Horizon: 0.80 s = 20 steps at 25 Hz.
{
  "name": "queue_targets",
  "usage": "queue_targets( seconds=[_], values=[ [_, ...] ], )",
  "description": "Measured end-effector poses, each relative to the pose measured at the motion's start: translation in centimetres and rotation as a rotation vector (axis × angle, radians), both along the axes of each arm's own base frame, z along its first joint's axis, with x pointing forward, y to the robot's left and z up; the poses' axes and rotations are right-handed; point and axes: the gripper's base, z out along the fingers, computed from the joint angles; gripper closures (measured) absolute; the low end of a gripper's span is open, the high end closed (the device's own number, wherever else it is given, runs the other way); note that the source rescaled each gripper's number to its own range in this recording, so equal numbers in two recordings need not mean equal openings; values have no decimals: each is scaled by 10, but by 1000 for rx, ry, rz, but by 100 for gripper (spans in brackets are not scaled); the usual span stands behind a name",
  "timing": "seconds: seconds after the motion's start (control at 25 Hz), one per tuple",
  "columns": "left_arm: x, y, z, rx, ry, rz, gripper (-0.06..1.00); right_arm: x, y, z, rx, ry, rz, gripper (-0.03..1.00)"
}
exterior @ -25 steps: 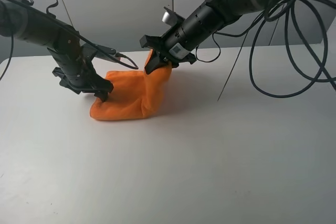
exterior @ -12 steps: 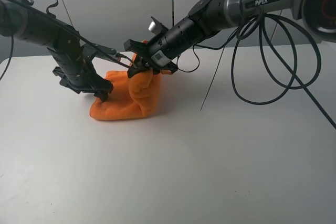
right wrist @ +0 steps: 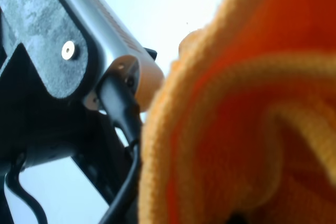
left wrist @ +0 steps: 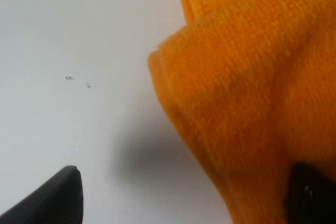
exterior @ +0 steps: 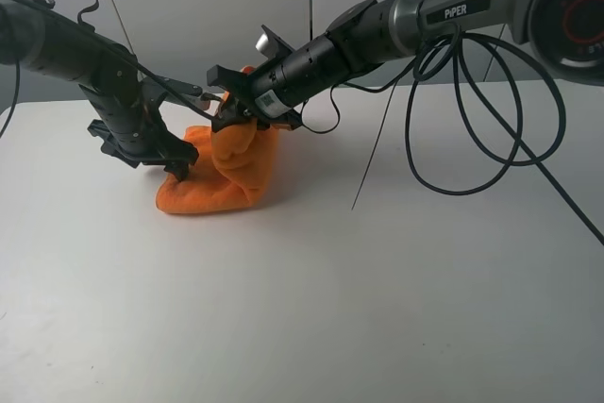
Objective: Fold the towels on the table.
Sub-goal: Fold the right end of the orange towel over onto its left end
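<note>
1. Lettering in white, "PiPER", ran along the grey sleeve of the right arm (exterior: 469, 5), which reached in from two o'clock.
2. A small white sticker (exterior: 273, 99) with dark print sat on the black body of that arm's wrist. The print was too small for me to read.
3. At the far two o'clock corner a round dial (exterior: 578, 2) with a red ring carried a few pale letters, cut off and not legible.
4. The orange towel (exterior: 222, 176) lay bunched on the white table (exterior: 377, 309), out toward ten o'clock from the table's middle. Its lower part rested on the surface and one fold was drawn up into a hump.
5. The right gripper (exterior: 229, 112) was pinched tight on the top of that raised fold, holding it off the table. Its wrist view was half filled with fuzzy orange cloth.
6. The left gripper (exterior: 200, 137), coming from nine o'clock, stood spread wide. One finger was down at the cloth's nine o'clock edge and the other was out over the bare table, with nothing clamped between them.
7. Black cables (exterior: 491, 139) hung in loops from the right arm, at three o'clock of the cloth.
</note>
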Motion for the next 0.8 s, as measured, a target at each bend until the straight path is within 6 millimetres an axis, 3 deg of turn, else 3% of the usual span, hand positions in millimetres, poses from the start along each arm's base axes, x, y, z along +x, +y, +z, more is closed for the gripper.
queue_targets(
  seconds=[0.2, 0.52, 0.8],
  values=[
    [0, 1, 0, 1, -1, 4, -6, -1, 5, -4, 19, 2, -11, 89],
    [1, 2, 0, 19, -8, -33, -6, -4, 17, -32, 29, 52, 0, 89],
    [0, 3, 2, 32, 2, -39, -6, -6, 18, -36, 28, 63, 11, 89]
  ],
)
